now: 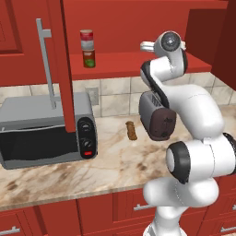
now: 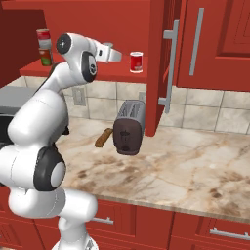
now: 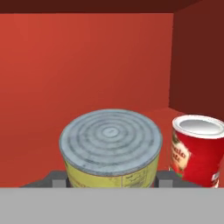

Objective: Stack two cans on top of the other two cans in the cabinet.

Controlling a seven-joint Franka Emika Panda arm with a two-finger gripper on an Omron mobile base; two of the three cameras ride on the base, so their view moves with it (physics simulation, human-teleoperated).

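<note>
Up on the red shelf (image 1: 129, 64) of the cabinet (image 2: 117, 14), the gripper (image 3: 109, 181) reaches in, and its jaws are pinching a yellow can (image 3: 110, 151) with a grey ringed lid. Each dark finger tip (image 3: 58, 179) sits tight against a side of this can. Just to the right of it in the hand view stands a red can (image 3: 197, 148) with a white top, on the shelf and a little apart from the yellow one. The same red can shows in the right base view, close to the open cabinet door (image 2: 158, 63) with its long grey bar handle (image 2: 171, 68). Far over at the other end of the shelf, two cans are already piled up: a red can with a pale band (image 1: 86, 39) sits on top of a green-labelled can (image 1: 89, 58). The white arm (image 1: 184, 110) bends up from in front of the bench (image 1: 115, 161) and blocks some of the shelf in the left base view. Down on the marble bench stands a dark toaster (image 2: 128, 128), right under the arm's reach. A small brown thing (image 1: 132, 130) lies beside the toaster; what it is cannot be told. A grey microwave oven (image 1: 46, 133) sits at the left of the bench, partly behind the other open door (image 1: 64, 64). Red drawers (image 2: 195, 229) run along under the bench.
</note>
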